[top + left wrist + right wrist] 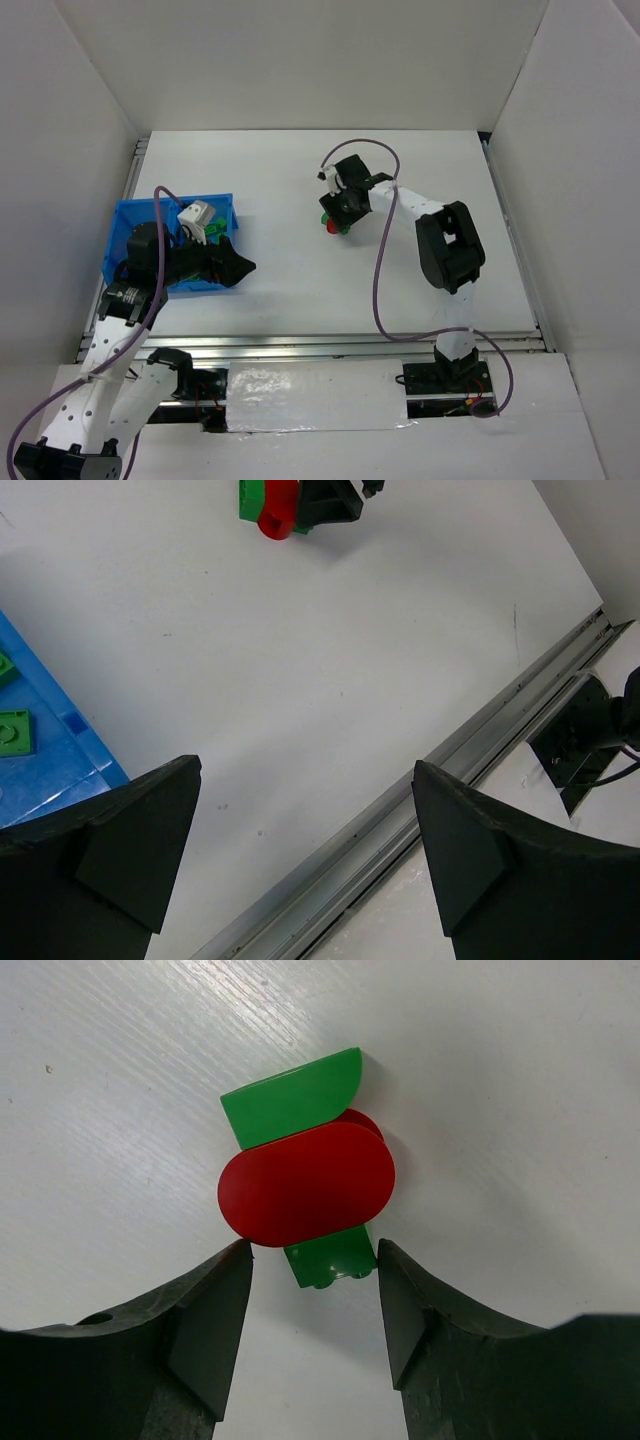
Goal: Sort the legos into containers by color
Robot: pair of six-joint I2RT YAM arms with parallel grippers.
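Legos, red-green clump on worktop, sit at parted tips of right end effector. Left end effector wide apart beside bin.

I see joined red-and-green legos mid-tabletop; flat green legos lie inside the blue bin, left edge.

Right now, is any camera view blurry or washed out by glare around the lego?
Right wrist: the red-and-green lego is sharp, with streaky sheen on the table and a faint shadow at its right. Left wrist: even light, its own dark fingers slightly soft. Top external: evenly lit, no blur; the lego is just small.
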